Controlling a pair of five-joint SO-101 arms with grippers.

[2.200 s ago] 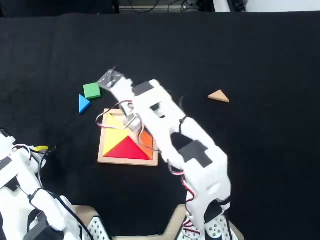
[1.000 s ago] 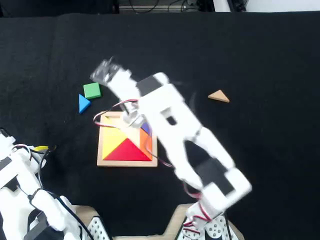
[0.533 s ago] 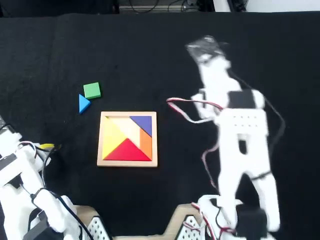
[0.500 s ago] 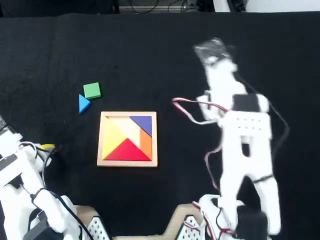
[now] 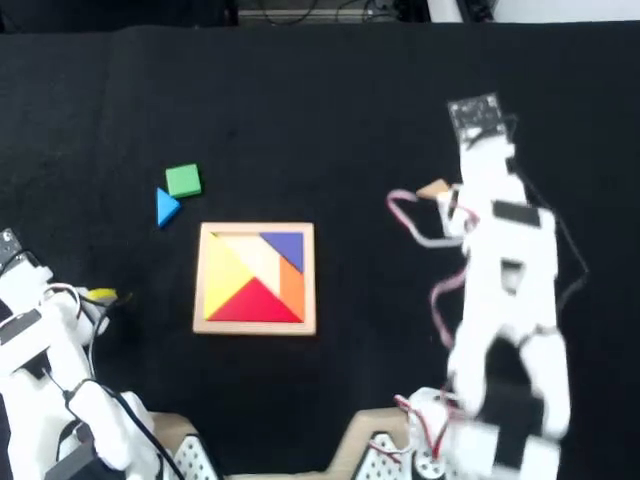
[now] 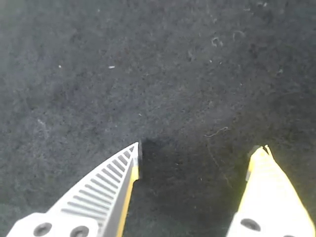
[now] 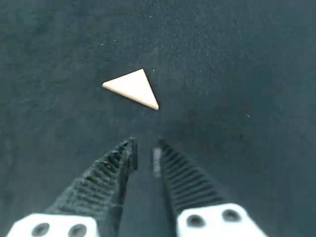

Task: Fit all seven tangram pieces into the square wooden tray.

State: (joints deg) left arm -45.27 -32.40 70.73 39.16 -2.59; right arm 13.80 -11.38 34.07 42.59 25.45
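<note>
Black cloth (image 5: 330,90) bears one tray (image 5: 207,322) (four pieces (image 5: 225,280) inside), three pieces (image 5: 184,180) (image 5: 167,207) (image 5: 432,188) loose

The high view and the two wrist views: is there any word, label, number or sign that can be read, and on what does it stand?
None: no word, number, label or sign can be read.
The wooden tray and the pieces in it are plain.
So are the green square, the blue triangle and the tan triangle.
The black cloth bears nothing.
The dark patches on the arm beside the tan triangle are too small to show any print.
</note>
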